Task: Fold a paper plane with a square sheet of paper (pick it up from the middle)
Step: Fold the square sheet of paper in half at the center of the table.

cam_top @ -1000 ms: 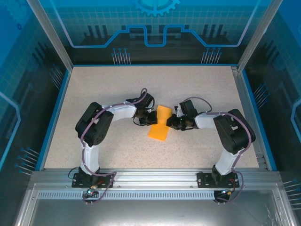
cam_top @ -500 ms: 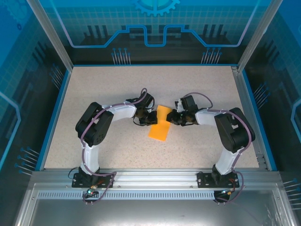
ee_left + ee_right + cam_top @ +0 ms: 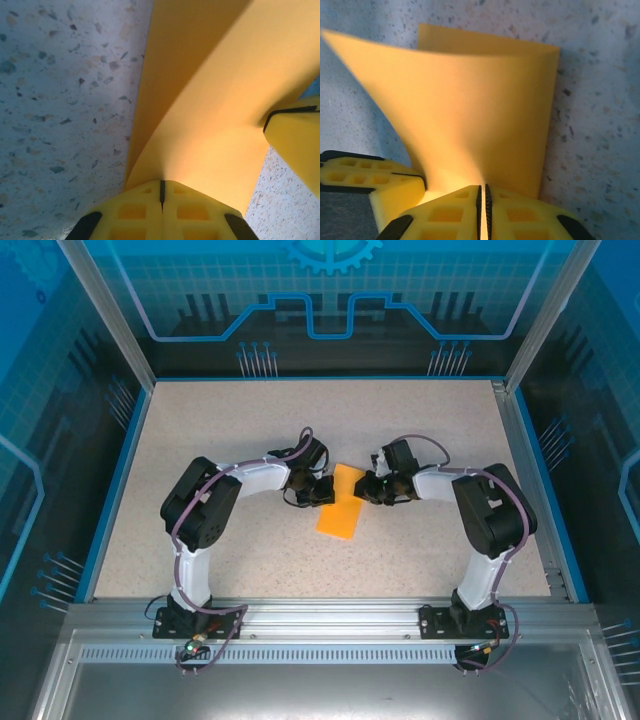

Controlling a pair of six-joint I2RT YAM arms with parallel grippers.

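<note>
So the left gripper [image 3: 161, 187] is pinched tight and the right gripper [image 3: 483, 192] is part open, at opposite edges of the square sheet of paper [image 3: 340, 512], which sits mid-table [image 3: 230, 420], bowing up between them and maybe doubled over, hard to tell.

The square sheet of paper [image 3: 338, 512] lies on the table [image 3: 250, 420] between the left gripper [image 3: 323, 490] and the right gripper [image 3: 366, 489].

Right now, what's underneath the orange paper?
The speckled table shows beside the square sheet of paper, pinched by the left gripper. The surface directly beneath its flat part is covered.
</note>
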